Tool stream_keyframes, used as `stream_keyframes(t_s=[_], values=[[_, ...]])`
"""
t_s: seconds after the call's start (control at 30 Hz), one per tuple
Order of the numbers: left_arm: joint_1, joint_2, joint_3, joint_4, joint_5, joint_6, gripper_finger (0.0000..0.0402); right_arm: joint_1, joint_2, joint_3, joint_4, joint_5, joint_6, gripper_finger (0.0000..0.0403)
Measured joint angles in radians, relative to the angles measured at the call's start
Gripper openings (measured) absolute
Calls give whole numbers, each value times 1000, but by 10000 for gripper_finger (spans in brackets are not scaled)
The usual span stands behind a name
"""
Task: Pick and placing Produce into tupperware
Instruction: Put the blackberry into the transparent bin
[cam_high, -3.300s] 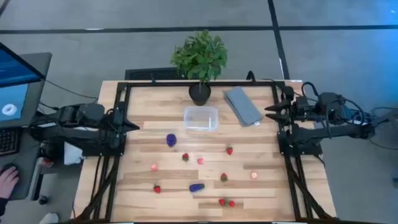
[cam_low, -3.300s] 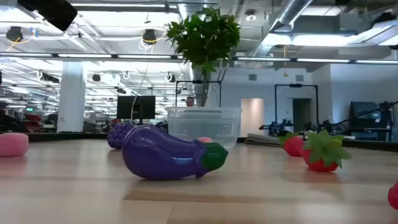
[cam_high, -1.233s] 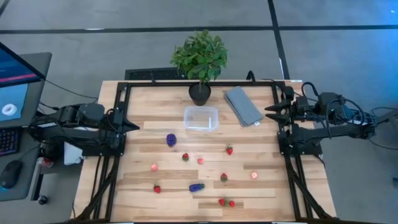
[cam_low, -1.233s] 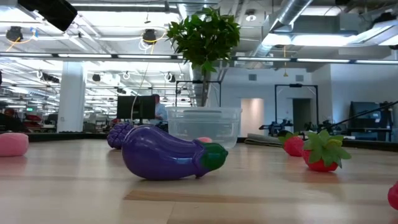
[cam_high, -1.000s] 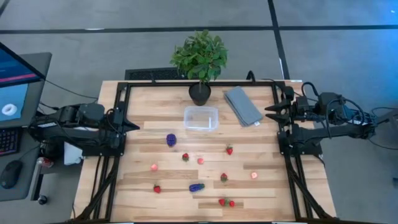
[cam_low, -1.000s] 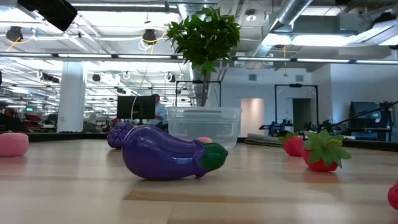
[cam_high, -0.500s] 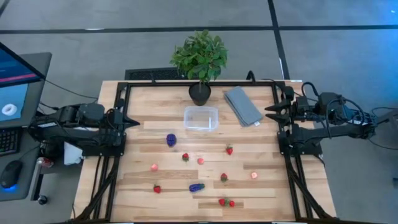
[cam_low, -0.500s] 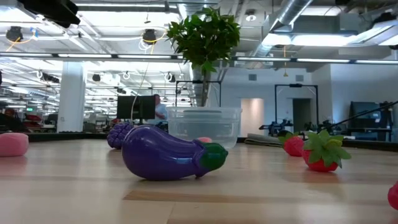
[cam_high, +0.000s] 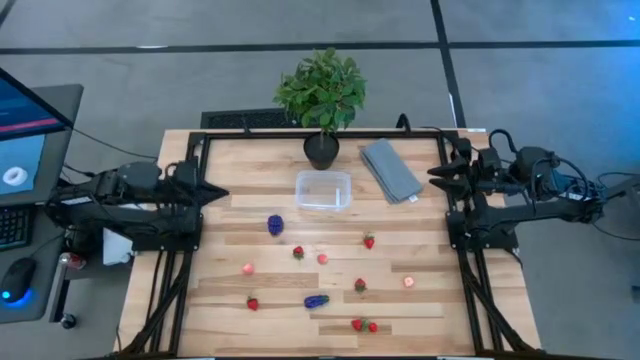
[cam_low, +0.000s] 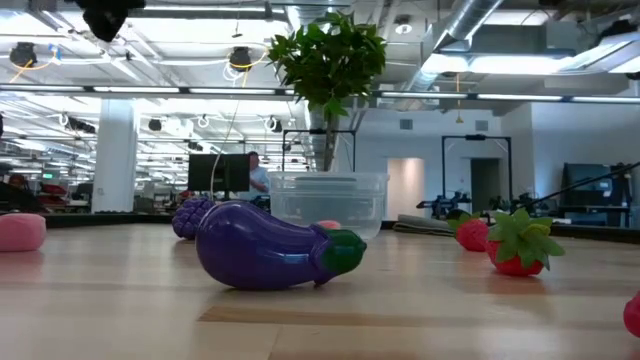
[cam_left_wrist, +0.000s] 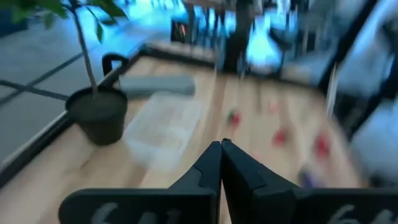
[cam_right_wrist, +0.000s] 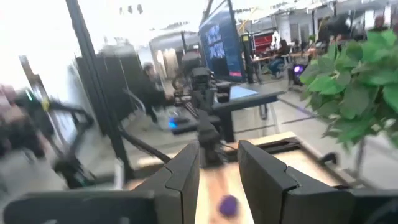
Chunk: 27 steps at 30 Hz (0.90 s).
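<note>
While both arms sit at the sides of the worktop (cam_high: 400, 300), none of the produce is held. The left gripper (cam_high: 222, 192) points inward from the left edge with its fingers (cam_left_wrist: 211, 163) pressed together on nothing. The right gripper (cam_high: 433, 174) waits at the right edge near the far corner; in its wrist view the fingers (cam_right_wrist: 186, 171) show a gap between them, yet they are drawn in narrow and hold nothing.

The tupperware (cam_high: 323, 190) stands toward the far middle of the worktop, just in front of the potted plant (cam_high: 321, 96), with the folded grey cloth (cam_high: 389, 169) to its right. It looks empty from above.

Produce lies scattered nearer the front. One purple grape bunch (cam_high: 275, 225) sits just in front of the tub's left corner, and a second purple piece (cam_high: 316, 300) lies near the front middle; in the low view it looks like a purple eggplant with a green cap (cam_low: 268, 248). Strawberries (cam_high: 368, 241) and pinkish round pieces (cam_high: 408, 282) are spread well apart, with two red pieces (cam_high: 363, 324) touching at the front edge.

No brand, label or writing can be read; the screen (cam_high: 22, 135) at the left shows only blue areas and a round mark
</note>
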Motion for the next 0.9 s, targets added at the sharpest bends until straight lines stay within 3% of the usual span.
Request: stream_keyframes(t_s=[0.1, 0.2, 0.4, 0.57, 0.9], values=[[0, 18, 0, 143, -51, -93, 0, -1, -1, 0, 27, 0, 111, 134], [0, 59, 0, 313, -67, -69, 0, -1, 0, 0, 45, 0, 136, 133], [0, 202, 0, 708, -69, 173, 0, -1, 1, 0, 61, 0, 122, 133], [0, 276, -1, 704, -9, 197, 0, -1, 1, 0, 61, 0, 122, 134], [0, 333, -1, 574, 30, 61, 0, -2, 1, 0, 53, 9, 213, 134]])
